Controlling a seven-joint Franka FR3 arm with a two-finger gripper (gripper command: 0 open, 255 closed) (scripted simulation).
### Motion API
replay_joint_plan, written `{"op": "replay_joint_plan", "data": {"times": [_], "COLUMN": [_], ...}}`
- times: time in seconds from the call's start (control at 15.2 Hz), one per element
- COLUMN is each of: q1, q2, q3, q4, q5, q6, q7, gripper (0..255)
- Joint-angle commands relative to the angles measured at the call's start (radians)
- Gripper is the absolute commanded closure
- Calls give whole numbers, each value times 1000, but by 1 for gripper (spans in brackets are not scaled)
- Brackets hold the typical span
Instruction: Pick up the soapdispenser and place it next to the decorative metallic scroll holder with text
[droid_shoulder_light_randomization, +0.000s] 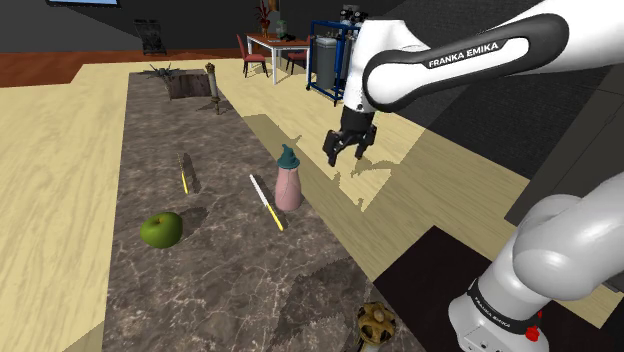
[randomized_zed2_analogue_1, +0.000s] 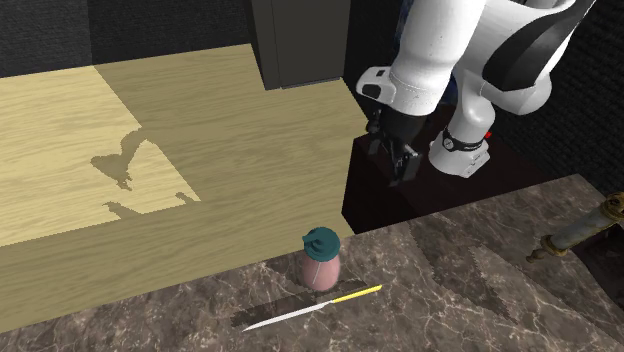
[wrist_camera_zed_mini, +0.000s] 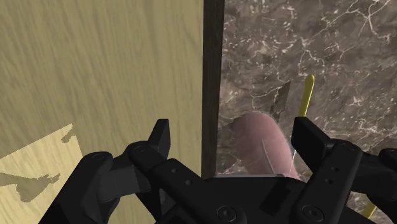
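Pink soap dispenser (droid_shoulder_light_randomization: 288, 187) on marble counter (droid_shoulder_light_randomization: 230, 280), black gripper (droid_shoulder_light_randomization: 346, 157) nearby, jaws apart

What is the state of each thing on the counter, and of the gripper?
gripper: open, holding nothing
soap dispenser: upright on the counter, not held
knife: lying flat on the counter
apple: whole, resting on the counter

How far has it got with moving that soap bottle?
Nothing is done yet: the soap dispenser stands untouched on the marble counter. In hand: the open gripper hovers above it, near the counter's edge. Left: grasping, lifting and setting it by the scroll holder.
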Motion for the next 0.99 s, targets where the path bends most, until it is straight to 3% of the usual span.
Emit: {"op": "replay_joint_plan", "data": {"times": [0.0, 0.66, 0.92], "q1": [-4, 2, 7], "q2": [79, 447, 496], "q3": [25, 107, 101], "q4": [38, 299, 311], "q5": [-20, -234, -263], "q6": [61, 227, 263], "q7": [43, 309, 334], "gripper": [0, 0, 0]}}
